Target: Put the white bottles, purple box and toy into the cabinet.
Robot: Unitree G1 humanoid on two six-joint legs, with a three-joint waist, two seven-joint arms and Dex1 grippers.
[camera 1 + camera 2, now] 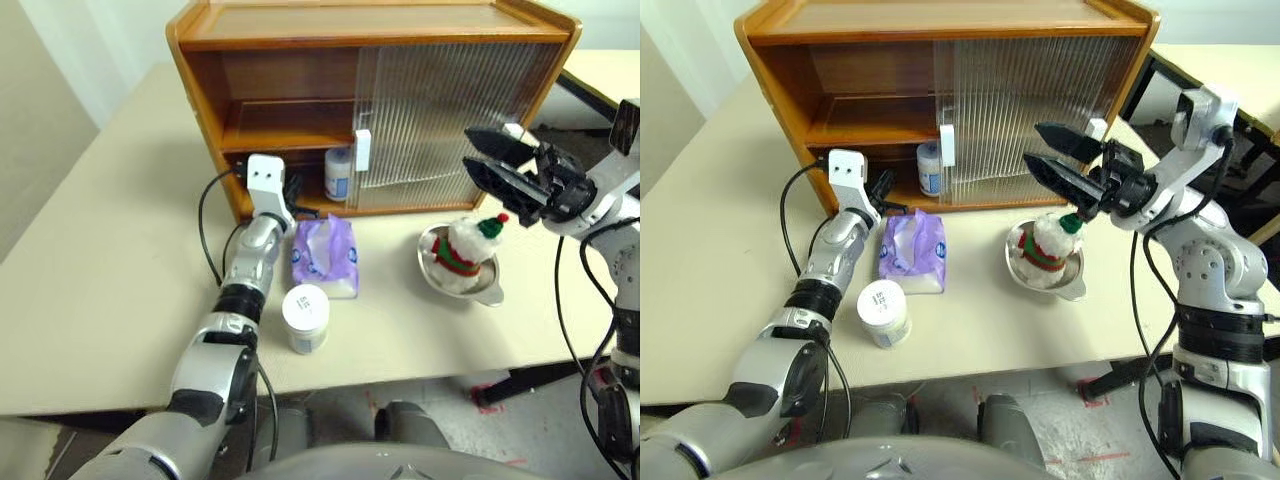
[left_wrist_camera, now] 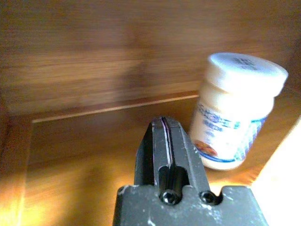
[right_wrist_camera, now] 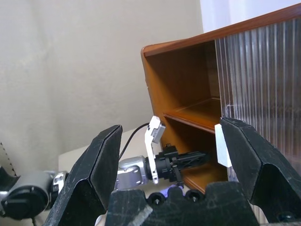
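1 white bottle [image 1: 338,173] inside cabinet [image 1: 300,40], 1 outside [image 1: 305,317].

Two white bottles appear: one white bottle [image 1: 338,173] stands inside the cabinet [image 1: 300,25] on its bottom level, and the other white bottle [image 1: 305,318] stands on the bench [image 1: 90,300]. There is one purple box [image 1: 326,255], one toy [image 1: 467,245] snowman, and one metal bowl [image 1: 488,290] holding that toy. The one cabinet has one shelf [image 1: 280,125] and two white door handles [image 1: 362,150] in sight. Two robot arms reach into view, each ending in one gripper: the left gripper [image 1: 895,207] and the right gripper [image 1: 488,160].
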